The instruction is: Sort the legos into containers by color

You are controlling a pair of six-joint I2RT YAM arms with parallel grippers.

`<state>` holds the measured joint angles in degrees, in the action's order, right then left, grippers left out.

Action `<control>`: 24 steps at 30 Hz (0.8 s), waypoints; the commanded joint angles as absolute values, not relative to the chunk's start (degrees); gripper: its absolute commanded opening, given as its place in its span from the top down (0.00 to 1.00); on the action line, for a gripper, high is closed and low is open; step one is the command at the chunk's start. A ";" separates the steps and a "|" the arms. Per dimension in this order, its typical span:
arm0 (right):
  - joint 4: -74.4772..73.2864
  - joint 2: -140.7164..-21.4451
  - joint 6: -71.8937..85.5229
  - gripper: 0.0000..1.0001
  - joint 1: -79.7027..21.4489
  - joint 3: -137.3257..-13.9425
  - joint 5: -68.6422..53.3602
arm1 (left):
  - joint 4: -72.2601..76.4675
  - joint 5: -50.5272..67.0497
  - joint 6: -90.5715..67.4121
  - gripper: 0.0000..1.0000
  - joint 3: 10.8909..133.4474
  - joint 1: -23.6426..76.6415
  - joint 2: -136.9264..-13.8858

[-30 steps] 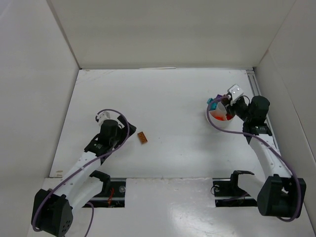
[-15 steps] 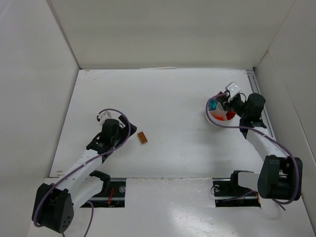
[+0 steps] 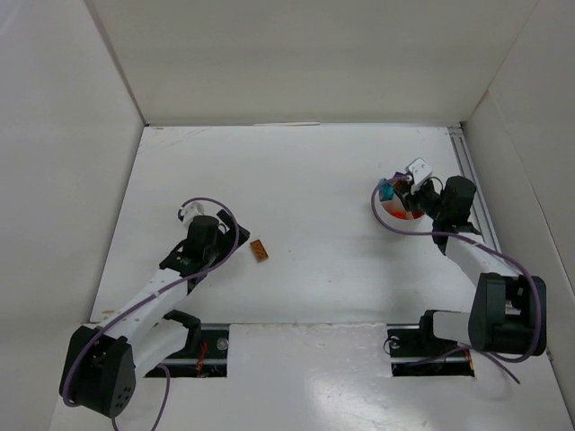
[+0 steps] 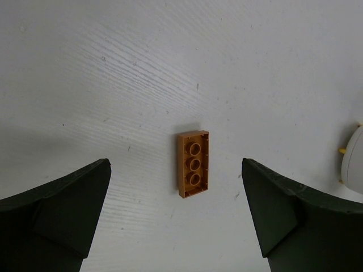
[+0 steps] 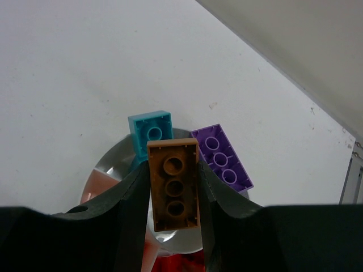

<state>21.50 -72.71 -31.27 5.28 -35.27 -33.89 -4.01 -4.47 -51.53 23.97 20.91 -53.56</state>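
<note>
**Item 1, held brown brick** (image 5: 173,195). Three holes show, and its long axis runs 12 to 6 in the right wrist view. The right gripper (image 5: 173,177) pinches it by the long sides, fingers pressed in against it. It hangs over the bowl (image 5: 108,170), which sits toward 2 o'clock on the table (image 3: 314,180) in the top view.

**Item 2, bowl and neighbours.**
- Red pieces (image 5: 170,263) lie low in the bowl, at 6 o'clock of the held brick.
- The teal brick (image 5: 150,131) is at 11 o'clock, at the far rim.
- The purple brick (image 5: 222,158) is at 2 o'clock, in the bowl, against its rim.

**Item 3, loose brown brick** (image 4: 193,164). It lies flat on the table, studs down, toward 8 o'clock from the table's centre. The left gripper (image 4: 174,165) hangs above it with fingers spread wide, one on each side, touching nothing.

**Handling note.** The step in hand looks like the drop of the held brick.
- Several colours crowd this one bowl, so check that brown belongs here before you let go.
- If it does, centre the brick over open bowl, clear of the teal brick, and lower it close to the contents.
- Part the fingers only slightly, so it lands flat and does not hop the low wall.
- On the left, the fingers flank the loose brick's long sides. Descend straight and close only once both tips reach the table.
</note>
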 commanded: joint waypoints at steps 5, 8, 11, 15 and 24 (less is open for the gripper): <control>24.87 -71.28 -32.26 0.74 5.62 -34.37 -33.31 | -2.55 -4.04 -51.24 0.01 25.31 21.18 -53.96; 24.87 -71.81 -32.26 0.68 5.62 -34.37 -33.83 | -3.07 -4.04 -51.24 0.01 25.31 21.18 -53.96; 24.87 -71.28 -32.26 0.58 5.62 -34.37 -34.45 | -3.08 -4.04 -51.24 0.01 25.31 21.18 -53.96; 22.94 -68.47 -32.26 0.39 5.62 -34.37 -35.15 | -3.08 -4.04 -51.24 0.01 25.31 22.41 -53.96; 18.37 -60.57 -32.26 0.31 5.62 -34.37 -36.21 | -2.46 -5.09 -50.19 0.04 26.46 23.03 -58.44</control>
